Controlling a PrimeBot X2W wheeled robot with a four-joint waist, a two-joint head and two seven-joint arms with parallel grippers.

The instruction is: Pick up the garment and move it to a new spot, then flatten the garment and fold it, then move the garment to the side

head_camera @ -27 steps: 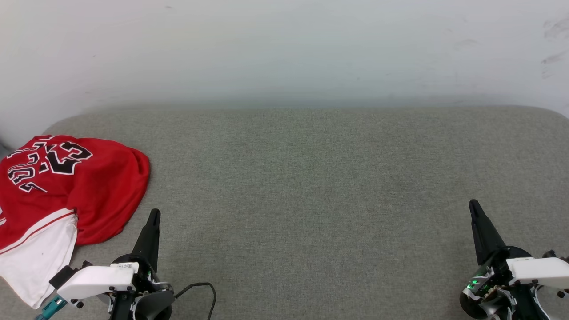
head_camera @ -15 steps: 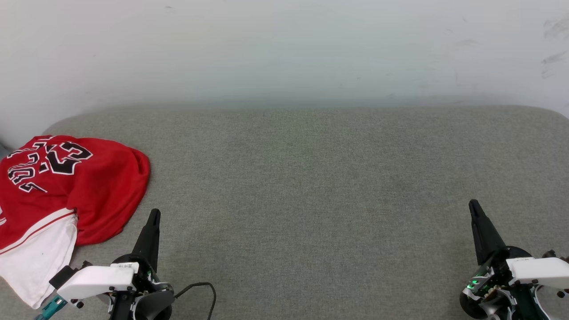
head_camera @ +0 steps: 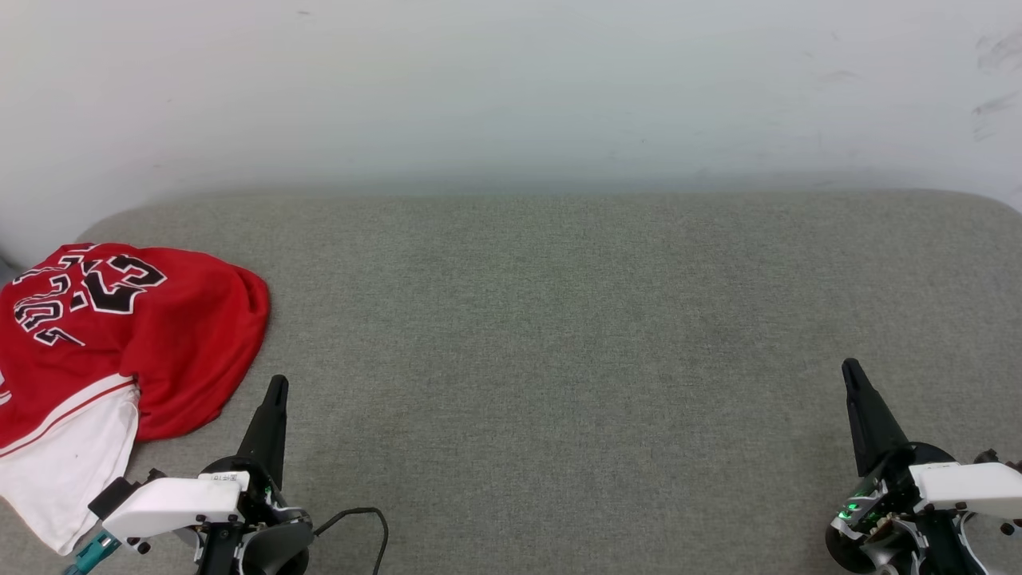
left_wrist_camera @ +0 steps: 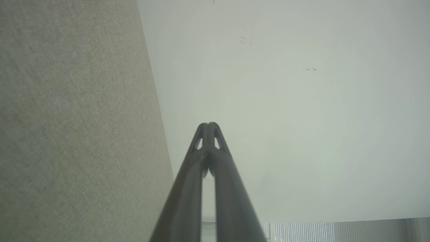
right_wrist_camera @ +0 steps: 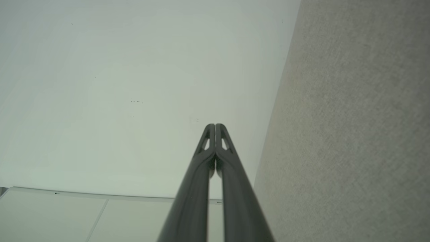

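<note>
Head view: the garment (head_camera: 120, 343) is seen bunched in a heap just to the left of the left gripper (head_camera: 277, 387), its red edge near the fingertips but apart from them. Its white sleeve (head_camera: 64, 471) is spread beside the gripper's wrist, and the creased black lettering (head_camera: 88, 295) lies further ahead and to the left. Nothing is held. The jaws of the left gripper are pressed together and empty, and in the left wrist view the left gripper (left_wrist_camera: 208, 125) is shown with its fingers meeting at the tips. The right gripper (head_camera: 850, 367) is likewise clenched on nothing, which is confirmed in the right wrist view (right_wrist_camera: 215, 125). It is set well apart from the garment, with the whole width of the grey fabric surface (head_camera: 559, 319) lying between the two pairs of jaws.

Both grippers are pointed ahead toward the wall (head_camera: 511, 80), low over the near edge. This is judged to be a resting posture, with the first step not yet begun. The stretch between the jaws is probably where the garment would be laid out. The left jaws, being nearest, would have to be opened and turned leftward before any fabric could be gripped.
</note>
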